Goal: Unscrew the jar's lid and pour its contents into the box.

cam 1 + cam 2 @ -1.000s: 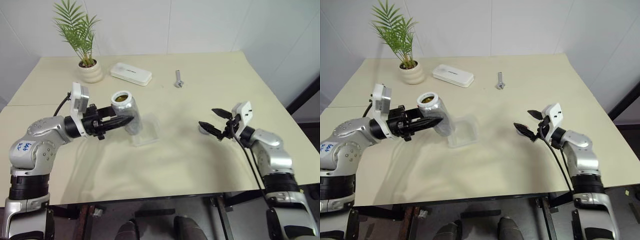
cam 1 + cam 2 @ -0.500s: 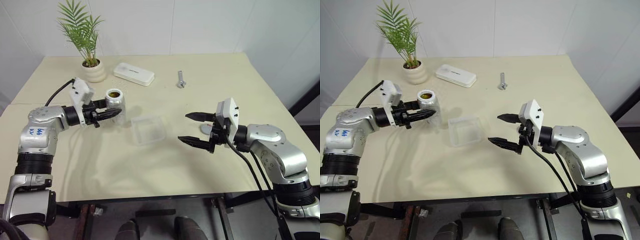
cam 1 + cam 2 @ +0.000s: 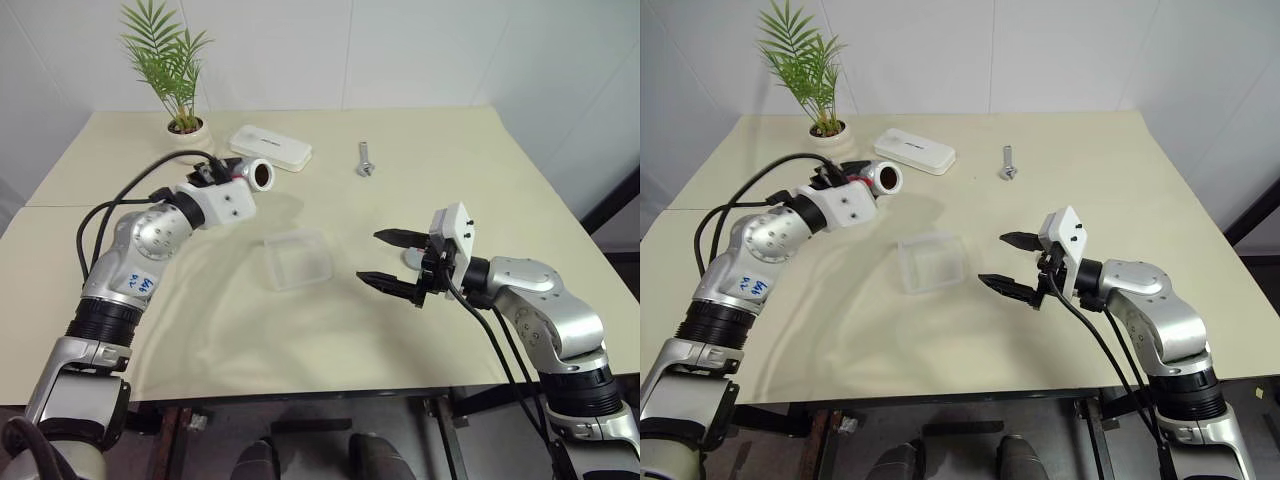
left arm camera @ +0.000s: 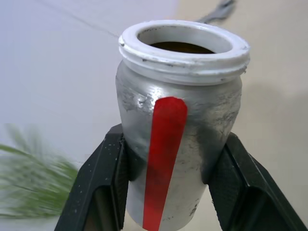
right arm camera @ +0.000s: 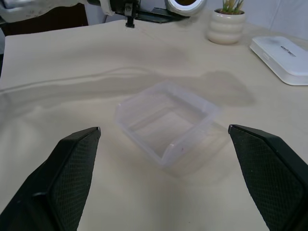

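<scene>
Jar (image 4: 178,139), lidless and tipped on its side, sits clamped in the left gripper (image 4: 168,187) above the counter (image 3: 450,170), up and to the left of the box (image 3: 297,258), its open mouth turned toward the box. Box lies flat on the counter. Right gripper (image 3: 393,260) hovers just right of the box, fingers spread wide, holding nothing.

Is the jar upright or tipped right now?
Tipped. The jar, held by the left gripper, lies near level above the table, its open mouth facing sideways toward the box.
</scene>
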